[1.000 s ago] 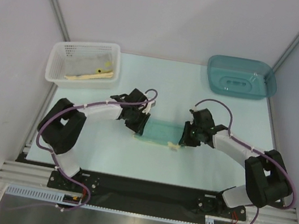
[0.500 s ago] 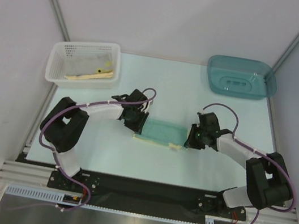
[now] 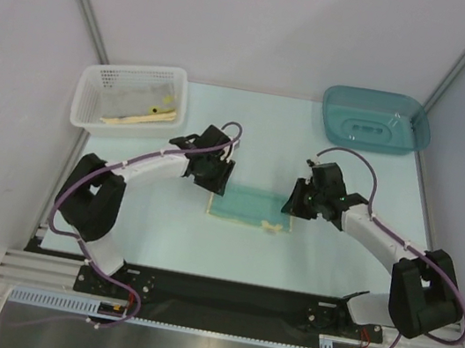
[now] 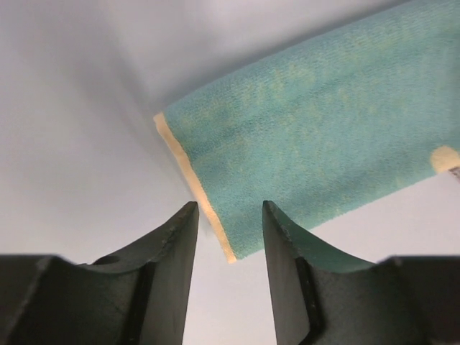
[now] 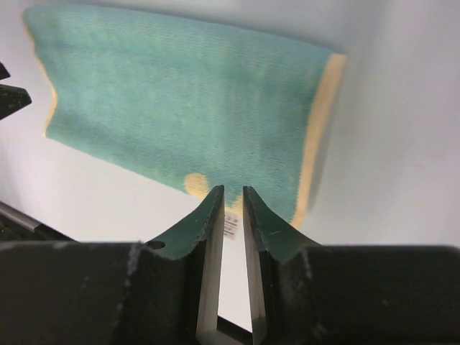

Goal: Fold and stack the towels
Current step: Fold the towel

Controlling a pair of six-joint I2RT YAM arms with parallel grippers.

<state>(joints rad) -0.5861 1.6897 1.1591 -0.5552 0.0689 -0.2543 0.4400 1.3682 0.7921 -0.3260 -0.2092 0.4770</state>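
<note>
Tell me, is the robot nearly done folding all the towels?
Not yet. Done: one green towel lies flat on the table and looks folded. In hand: nothing; the left gripper and right gripper hover at its ends, both empty. Left: more cloth waits in the white basket, and no stack shows yet.

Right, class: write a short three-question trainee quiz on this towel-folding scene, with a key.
1. True or false: the left end effector is gripping the teal towel.
2. The white basket stands: A far left; B far right; C near centre.
3. What colour is the towel's border strip?

Key: 1 false, its jaws stand apart with nothing between them; 2 A; 3 cream.
</note>
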